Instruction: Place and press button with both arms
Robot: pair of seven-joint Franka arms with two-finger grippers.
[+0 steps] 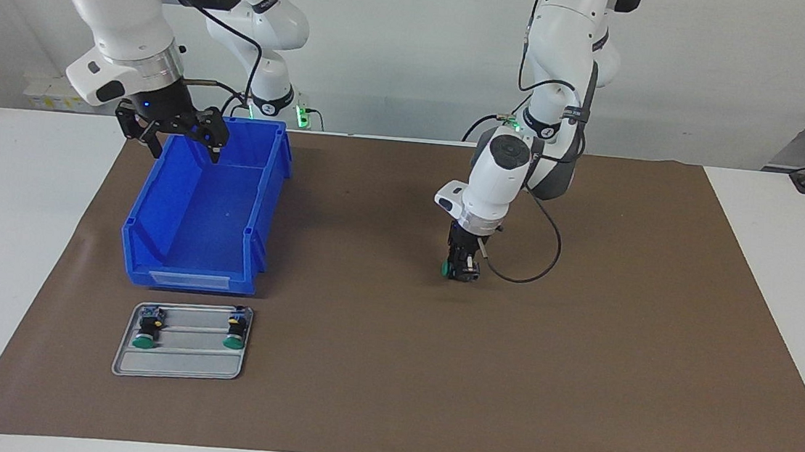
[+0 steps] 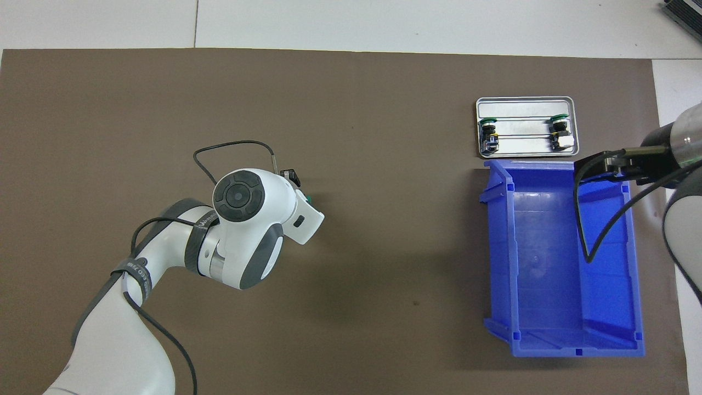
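Observation:
A button (image 1: 448, 268) with a green cap lies sideways in my left gripper (image 1: 461, 266), which is shut on its black body low over the middle of the brown mat. From overhead the left wrist hides the grip, and only a sliver of the green cap (image 2: 309, 198) shows. Two more buttons (image 1: 145, 331) (image 1: 236, 331) lie on their sides in a small metal tray (image 1: 179, 364). My right gripper (image 1: 187, 152) hangs open and holds nothing, above the blue bin's (image 1: 186, 280) end nearest the tray.
The empty blue bin (image 2: 548, 274) stands at the right arm's end of the mat, with the tray (image 2: 524, 104) just farther from the robots. The brown mat (image 1: 580, 358) covers most of the white table. A black cable loops beside the left gripper.

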